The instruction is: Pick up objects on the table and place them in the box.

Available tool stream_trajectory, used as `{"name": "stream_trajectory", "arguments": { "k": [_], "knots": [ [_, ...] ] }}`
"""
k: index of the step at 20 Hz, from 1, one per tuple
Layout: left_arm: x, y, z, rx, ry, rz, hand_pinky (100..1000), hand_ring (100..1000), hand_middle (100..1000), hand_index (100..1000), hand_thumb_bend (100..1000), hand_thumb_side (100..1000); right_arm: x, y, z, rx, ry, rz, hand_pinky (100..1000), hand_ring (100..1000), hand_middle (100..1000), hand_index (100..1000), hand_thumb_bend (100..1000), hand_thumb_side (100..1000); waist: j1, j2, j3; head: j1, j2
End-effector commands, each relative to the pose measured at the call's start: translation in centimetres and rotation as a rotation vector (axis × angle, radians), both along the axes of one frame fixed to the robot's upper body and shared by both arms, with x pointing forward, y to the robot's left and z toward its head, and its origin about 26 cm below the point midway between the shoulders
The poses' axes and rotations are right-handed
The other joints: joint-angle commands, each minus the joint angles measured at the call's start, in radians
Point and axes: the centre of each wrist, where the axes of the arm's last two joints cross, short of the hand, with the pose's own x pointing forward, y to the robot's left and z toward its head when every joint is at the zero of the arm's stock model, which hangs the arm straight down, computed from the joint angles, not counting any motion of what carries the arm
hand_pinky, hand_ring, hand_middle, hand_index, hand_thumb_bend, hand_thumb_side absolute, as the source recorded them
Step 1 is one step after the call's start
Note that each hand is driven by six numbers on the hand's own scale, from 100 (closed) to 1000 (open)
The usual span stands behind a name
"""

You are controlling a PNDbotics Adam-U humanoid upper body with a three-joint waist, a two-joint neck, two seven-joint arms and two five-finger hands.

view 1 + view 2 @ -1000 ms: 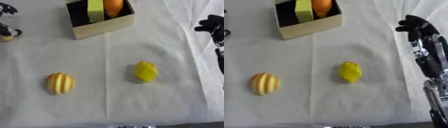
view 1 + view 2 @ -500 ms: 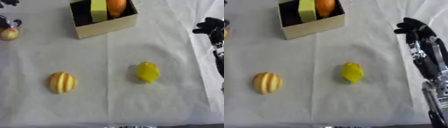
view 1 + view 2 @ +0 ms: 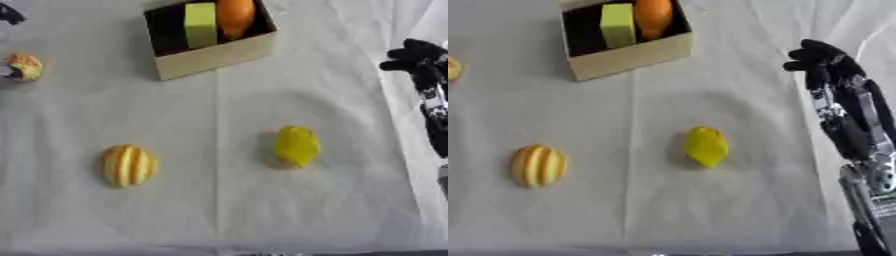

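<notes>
On the white-clothed bench (image 3: 219, 215), an open cardboard box (image 3: 214, 52) sits at the far middle, turned slightly askew. Inside it a yellow-green block (image 3: 200, 23) stands beside an orange fruit (image 3: 236, 15), both with their long axes running away from the camera. No readable writing shows. A yellow lemon-like fruit (image 3: 297, 145) lies right of centre, long axis near-to-far. A yellow-and-orange striped fruit (image 3: 128, 164) lies lower left, stripes running likewise. A small reddish-yellow fruit (image 3: 24, 66) rests at the left edge. The right hand (image 3: 820, 56) hangs over the right side with fingers open, holding nothing. A dark bit at the upper left corner may be the left hand (image 3: 10, 13); its state cannot be told.
</notes>
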Motion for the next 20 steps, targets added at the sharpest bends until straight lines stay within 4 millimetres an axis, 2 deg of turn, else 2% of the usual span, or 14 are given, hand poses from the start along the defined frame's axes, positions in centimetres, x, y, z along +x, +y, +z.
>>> {"name": "stream_trajectory", "arguments": {
  "k": [1, 4, 7, 11, 13, 17, 20],
  "knots": [
    [-0.5, 1.7, 0.6, 0.033, -0.016, 0.061, 852, 921, 796, 887, 600, 100, -0.1, -0.3, 0.7, -0.007, -0.025, -0.003, 986, 743, 732, 855, 100, 693, -0.011, -0.037, -0.001, 0.006, 0.004],
    [-0.4, 1.9, -0.4, 0.026, -0.008, 0.083, 844, 912, 785, 855, 518, 100, -0.1, -0.1, 0.7, -0.003, -0.023, 0.000, 987, 743, 731, 855, 100, 695, -0.013, -0.035, -0.002, 0.006, 0.004],
    [-0.3, 1.8, -0.9, 0.012, -0.013, 0.083, 831, 894, 763, 767, 431, 100, -0.1, 0.0, 0.7, -0.002, -0.019, 0.001, 988, 743, 731, 856, 100, 697, -0.015, -0.033, -0.002, 0.007, 0.004],
    [-0.2, 1.4, -0.8, -0.024, -0.025, 0.050, 809, 865, 735, 747, 331, 100, -0.1, 0.1, 0.6, -0.002, -0.013, 0.004, 989, 742, 731, 856, 100, 700, -0.015, -0.031, -0.001, 0.006, 0.004],
    [-0.1, 1.2, -0.7, -0.038, -0.028, 0.039, 785, 821, 669, 667, 269, 100, -0.1, 0.2, 0.6, 0.000, -0.010, 0.005, 990, 743, 731, 856, 100, 700, -0.015, -0.031, -0.002, 0.007, 0.004],
    [-0.1, 0.8, 0.1, -0.055, -0.084, 0.039, 752, 769, 615, 616, 183, 100, -0.1, 0.1, 0.5, 0.000, -0.006, 0.002, 990, 743, 731, 856, 100, 704, -0.015, -0.032, -0.004, 0.007, 0.004],
    [-0.2, -0.4, 2.2, -0.065, -0.168, -0.021, 742, 753, 604, 608, 140, 100, -0.2, 0.0, 0.5, -0.003, -0.008, -0.002, 989, 743, 730, 856, 100, 698, -0.014, -0.033, -0.003, 0.000, 0.004]
  ]
}}
